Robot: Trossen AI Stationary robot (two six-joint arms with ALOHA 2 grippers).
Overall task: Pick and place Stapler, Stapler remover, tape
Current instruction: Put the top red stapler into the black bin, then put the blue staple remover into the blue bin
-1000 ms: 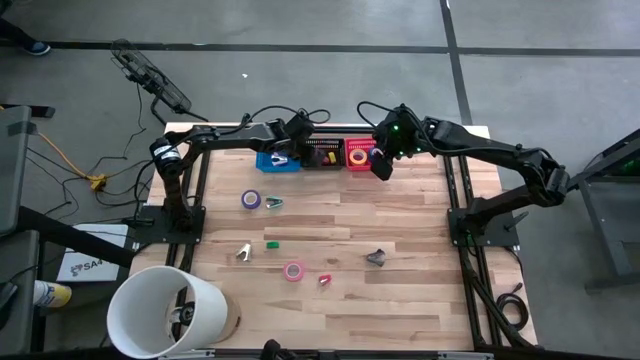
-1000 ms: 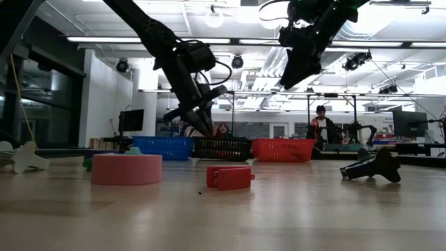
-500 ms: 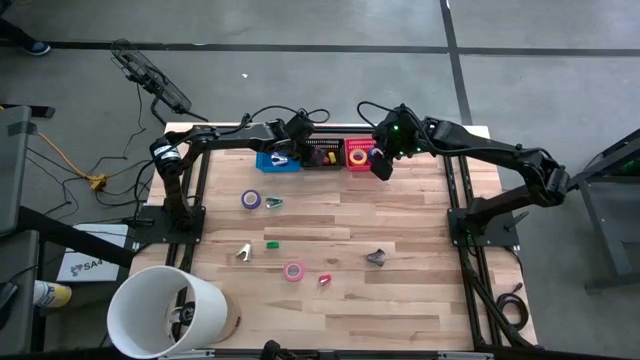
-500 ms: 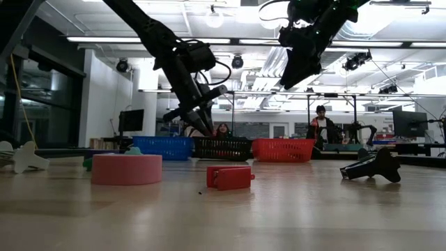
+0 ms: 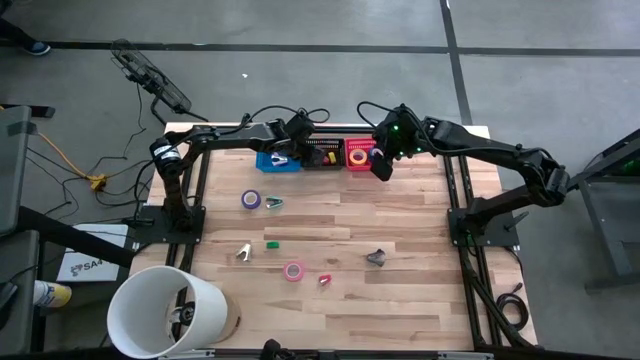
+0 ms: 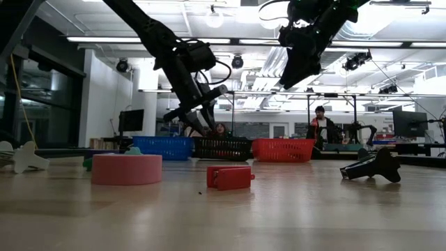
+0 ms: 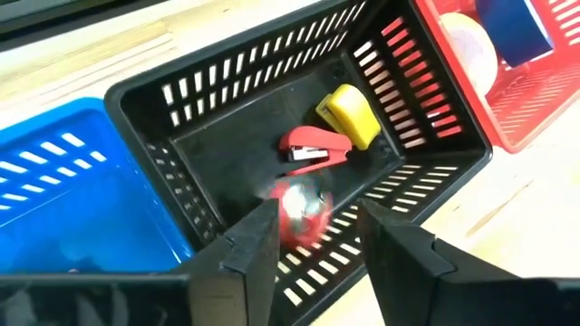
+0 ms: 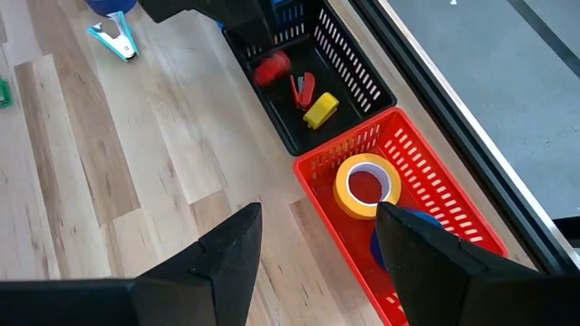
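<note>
Release step: left gripper (image 7: pixel 313 237), open and empty, drops a blurred red object (image 7: pixel 299 210) into the black slotted basket (image 7: pixel 181 118); next comes another bench pick.

L pincer (image 7: pixel 313 240): open, raised | R pincer (image 8: pixel 317 237): open, raised

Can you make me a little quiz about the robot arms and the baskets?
1. True or false: the yellow tape roll lies in the red basket.
2. Which basket does the left gripper hover over? A. the blue one; B. the black basket; C. the red one.
3. Fill in the word: the pink tape roll lies on the wooden ____.

Key: 1 true; 2 B; 3 table.
</note>
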